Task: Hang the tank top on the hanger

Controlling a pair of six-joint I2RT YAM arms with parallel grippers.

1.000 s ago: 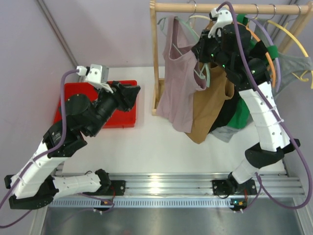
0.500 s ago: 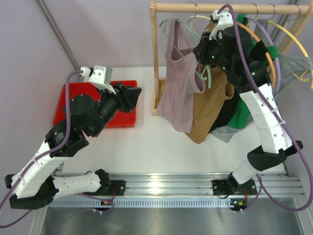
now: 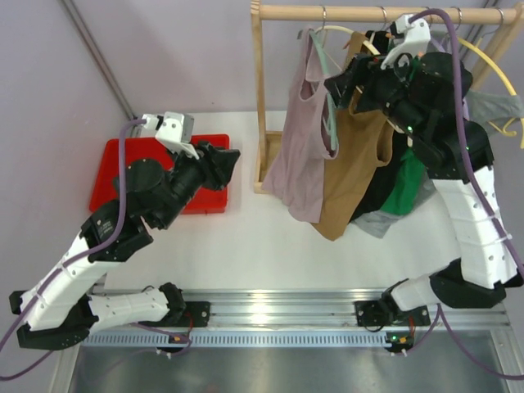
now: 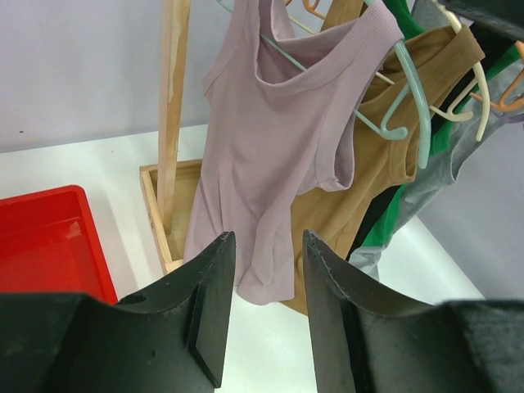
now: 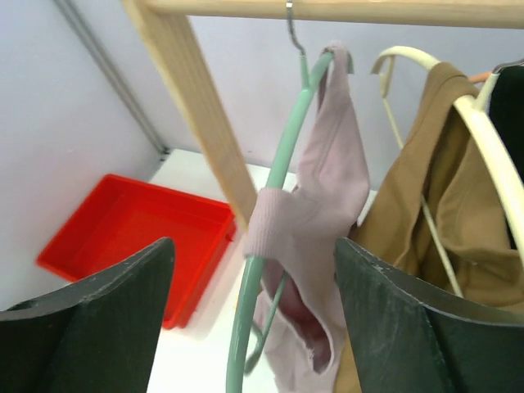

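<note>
The pale mauve tank top [image 3: 301,143] hangs on the mint-green hanger [image 3: 330,106], whose metal hook sits over the wooden rail. One strap wraps the hanger's arm [image 5: 278,172]; the tank top [image 5: 332,180] sags below it. My right gripper [image 3: 348,86] is open just right of the hanger and holds nothing. In its wrist view the right gripper [image 5: 254,246] frames hanger and strap without touching them. My left gripper [image 3: 231,160] is open and empty above the tray's right edge. The left gripper [image 4: 266,237] faces the tank top [image 4: 270,139] and hanger [image 4: 413,90] from a distance.
The wooden rack has a rail [image 3: 377,12] and a left post [image 3: 260,98]. A tan-brown tank top [image 3: 352,164] on a cream hanger [image 5: 491,147] hangs next to the mauve one, then green [image 3: 405,188] and grey garments. A red tray [image 3: 123,172] lies at the left.
My right gripper has opened, let go of the mint hanger and drawn back up and to the right. The hanger and tank top now hang free. The left arm edged slightly right.
</note>
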